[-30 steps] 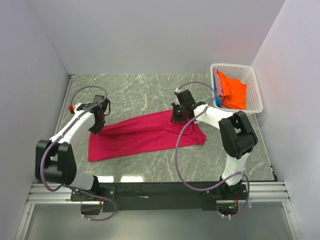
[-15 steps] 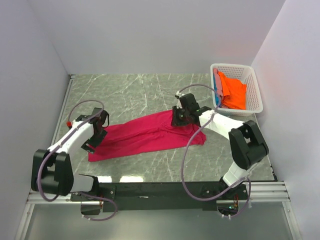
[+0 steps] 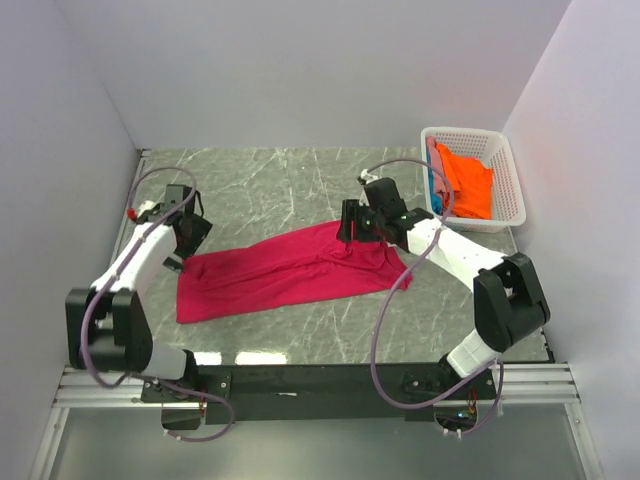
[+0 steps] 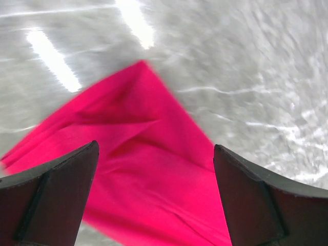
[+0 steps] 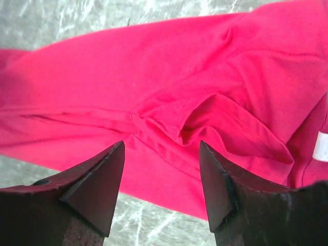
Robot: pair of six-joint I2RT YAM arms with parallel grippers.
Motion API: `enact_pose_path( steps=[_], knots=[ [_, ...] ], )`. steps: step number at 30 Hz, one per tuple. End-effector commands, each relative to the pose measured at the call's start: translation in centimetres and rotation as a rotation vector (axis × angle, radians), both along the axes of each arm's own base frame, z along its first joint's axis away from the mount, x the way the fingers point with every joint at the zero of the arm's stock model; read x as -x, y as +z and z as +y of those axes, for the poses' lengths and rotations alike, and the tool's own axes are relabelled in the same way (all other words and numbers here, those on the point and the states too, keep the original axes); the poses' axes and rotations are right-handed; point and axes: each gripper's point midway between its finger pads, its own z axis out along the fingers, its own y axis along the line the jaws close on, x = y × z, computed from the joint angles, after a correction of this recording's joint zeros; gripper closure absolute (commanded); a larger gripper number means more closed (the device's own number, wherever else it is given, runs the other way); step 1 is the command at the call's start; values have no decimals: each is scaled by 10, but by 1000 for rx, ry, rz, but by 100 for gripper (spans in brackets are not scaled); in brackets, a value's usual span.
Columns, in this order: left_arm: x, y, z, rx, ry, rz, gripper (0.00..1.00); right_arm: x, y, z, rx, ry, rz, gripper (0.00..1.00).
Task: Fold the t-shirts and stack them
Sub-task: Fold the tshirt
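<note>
Shirt in hand: the crimson-pink soft cloth t-shirt [image 3: 290, 272] lies in the middle of the grey marble-patterned desk [image 3: 280, 190], spread as one long creased band, not yet folded.
Other shirts: the bright orange cloth t-shirt [image 3: 465, 185] and the blue-teal cloth t-shirt [image 3: 437, 188] sit in the white plastic lattice basket [image 3: 470, 132] at the far right corner.
Left tool [image 4: 155, 148]: spread wide, pinching nothing, poised over the shirt's far-left corner, which comes to a point on the bare desk.
Right tool [image 5: 161, 146]: spread, pinching nothing, over the rumpled right end.
Long axis: slanted, from near-left up to far-right across the desk, not square to its edges.
Which way it points: the left end looks straight-cut like a hem, and the right end is bunched, with a sleeve-like fold. I judge the collar end to lie right, though the collar itself is not clear.
Risk, skew: a fold made along this slanted line would likely land crooked, since neither end is lined up with the desk.
Risk, creases: the ridges under the right tool may get trapped in the fold and leave a lumpy, unstable stack.
Risk, grip: a pinch on only one layer at the pointed corner could peel the layers apart instead of lifting the whole edge.
</note>
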Motion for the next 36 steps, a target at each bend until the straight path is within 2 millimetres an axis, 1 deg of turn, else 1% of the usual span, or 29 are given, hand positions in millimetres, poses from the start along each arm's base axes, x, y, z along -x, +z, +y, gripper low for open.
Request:
enact_pose_path(
  steps=[1,2,3,4,5,6,7,8,10,11,12,15,16,17,18,19,21,24,25,26,27,28,29,30,31,33,34,35,36],
  knots=[
    [-34,-3,-19,54,-139,-33,1,-27,19,4,-68,-56,-23,33],
    [-34,-12,-22,70,-152,-10,1,-29,10,5,-77,-61,10,32],
    [-32,-26,-23,75,-154,32,1,-31,6,5,-81,-71,35,32],
    [-27,-36,-23,77,-153,65,0,-39,7,2,-91,-86,45,32],
    [-22,-47,-19,60,-139,103,1,-40,-6,2,-90,-95,91,32],
    [-13,-58,-16,53,-122,137,1,-42,-12,1,-89,-105,110,32],
    [-8,-63,-13,43,-110,158,1,-47,-13,0,-89,-112,117,32],
    [-2,-68,-9,31,-99,179,1,-50,-25,-5,-76,-130,147,32],
    [15,-79,4,0,-53,234,0,-56,-37,-13,-53,-163,178,31],
    [20,-82,7,-5,-44,249,1,-56,-42,-17,-43,-175,195,31],
    [32,-87,10,-10,-32,283,0,-57,-47,-20,-35,-183,203,31],
    [60,-89,16,-33,17,347,1,-57,-66,-26,-16,-204,247,31],
    [74,-91,23,-73,49,375,1,-57,-76,-30,-1,-211,269,31],
    [89,-85,33,-95,95,404,1,-56,-81,-34,15,-222,290,31],
    [100,-86,38,-107,147,416,1,-57,-86,-40,30,-237,301,31],
    [108,-83,44,-131,181,428,0,-61,-92,-47,62,-263,306,32],
    [118,-76,51,-133,248,423,1,-62,-97,-55,98,-281,321,31],
    [121,-63,65,-124,349,364,0,-74,-90,-60,106,-296,291,31],
    [119,-62,66,-100,353,335,1,-79,-87,-64,109,-302,278,31],
    [109,-60,58,-22,329,270,1,-85,-85,-70,124,-316,261,31],
    [111,-65,58,19,296,262,0,-89,-82,-75,132,-327,258,31],
    [99,-64,58,51,278,201,0,-103,-72,-81,127,-341,228,31],
    [100,-62,56,76,269,189,0,-107,-66,-81,119,-340,220,31],
    [102,-57,61,68,293,184,1,-115,-55,-80,109,-334,191,31],
    [111,-52,64,52,313,213,1,-120,-44,-79,107,-319,160,31],
    [110,-27,75,8,361,155,0,-126,-25,-77,94,-306,122,31],
    [107,-18,74,7,354,124,1,-127,-9,-76,85,-300,90,31],
    [100,1,75,7,347,38,1,-126,-2,-77,80,-299,75,31],
    [87,18,69,43,287,-32,0,-121,1,-75,69,-292,73,31]
  ],
)
